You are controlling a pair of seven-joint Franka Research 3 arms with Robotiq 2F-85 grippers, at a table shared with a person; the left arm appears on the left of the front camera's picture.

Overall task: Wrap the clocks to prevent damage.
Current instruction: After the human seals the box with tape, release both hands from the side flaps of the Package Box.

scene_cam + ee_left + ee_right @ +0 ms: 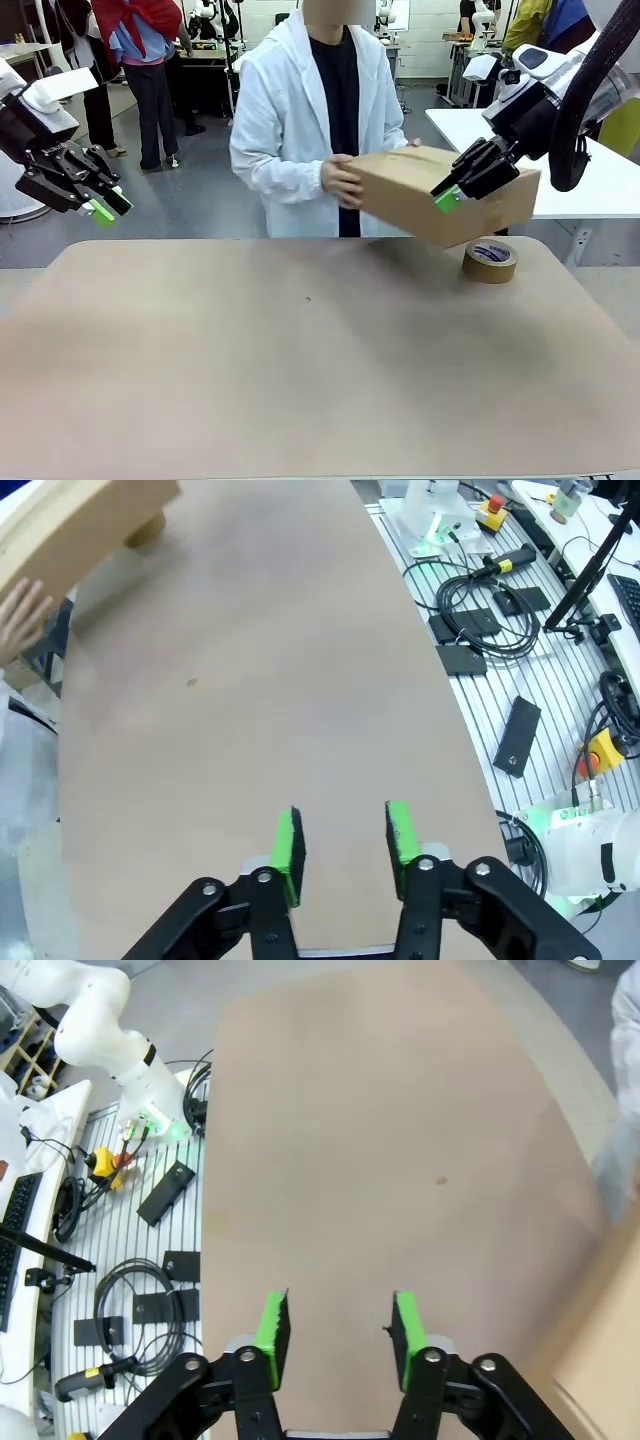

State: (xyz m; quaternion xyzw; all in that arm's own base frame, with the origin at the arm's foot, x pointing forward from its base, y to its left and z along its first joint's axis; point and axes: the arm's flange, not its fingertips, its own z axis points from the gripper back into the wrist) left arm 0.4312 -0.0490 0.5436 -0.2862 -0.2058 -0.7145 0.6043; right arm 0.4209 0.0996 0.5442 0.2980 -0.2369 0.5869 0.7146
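The clocks are out of view. A person in a white coat holds a brown cardboard box (440, 193) in both hands just above the table's far right side. My right gripper (447, 198) hangs in front of that box, open, nothing between its green pads (272, 1322). High off the table's left end, my left gripper (105, 210) is open and empty too. In the left wrist view my left gripper (345, 845) looks down on the bare tabletop, with the box (80, 525) and the person's hand (20, 620) at the top left. In the right wrist view my right gripper (338, 1330) hangs over bare table.
A roll of brown tape (489, 260) lies on the tan table (300, 360) at the far right, below the box. Cables and small devices (490, 610) lie on the slatted bench beside the table. A white table (600, 170) stands behind on the right.
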